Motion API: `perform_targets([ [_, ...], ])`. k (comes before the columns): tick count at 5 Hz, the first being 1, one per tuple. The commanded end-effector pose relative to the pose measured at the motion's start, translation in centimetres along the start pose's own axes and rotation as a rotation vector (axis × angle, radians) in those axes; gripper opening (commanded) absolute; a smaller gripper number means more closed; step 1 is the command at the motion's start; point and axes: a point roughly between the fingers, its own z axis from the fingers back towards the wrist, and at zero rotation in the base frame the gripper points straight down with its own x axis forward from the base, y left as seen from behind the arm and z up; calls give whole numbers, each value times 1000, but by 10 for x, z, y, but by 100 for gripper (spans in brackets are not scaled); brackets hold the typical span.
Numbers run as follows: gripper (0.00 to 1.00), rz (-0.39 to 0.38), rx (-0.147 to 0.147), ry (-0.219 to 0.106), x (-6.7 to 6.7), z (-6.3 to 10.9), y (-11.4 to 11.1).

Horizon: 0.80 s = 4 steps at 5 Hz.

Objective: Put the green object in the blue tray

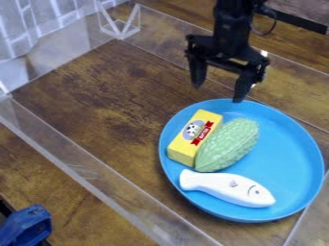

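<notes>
The pale green, bumpy green object (228, 145) lies inside the blue tray (298, 171), leaning against a yellow block with a red label (194, 135). My black gripper (221, 82) hangs above the tray's far rim, clear of the green object. Its fingers (240, 85) are spread open and hold nothing.
A white fish-shaped toy (226, 188) lies in the tray's near part. The wooden table (90, 106) is bounded by clear plastic walls (77, 173) at the left and front. A dark blue thing (23, 229) sits at the bottom left corner.
</notes>
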Motion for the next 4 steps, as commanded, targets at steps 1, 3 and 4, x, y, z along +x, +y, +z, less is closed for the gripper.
perform_targets([
  [1, 0, -9, -15, -51, 7, 25, -11],
  [3, 100, -26, -11, -18, 3, 36, -10],
  [4, 100, -38, -26, -10, 3, 32, -12],
])
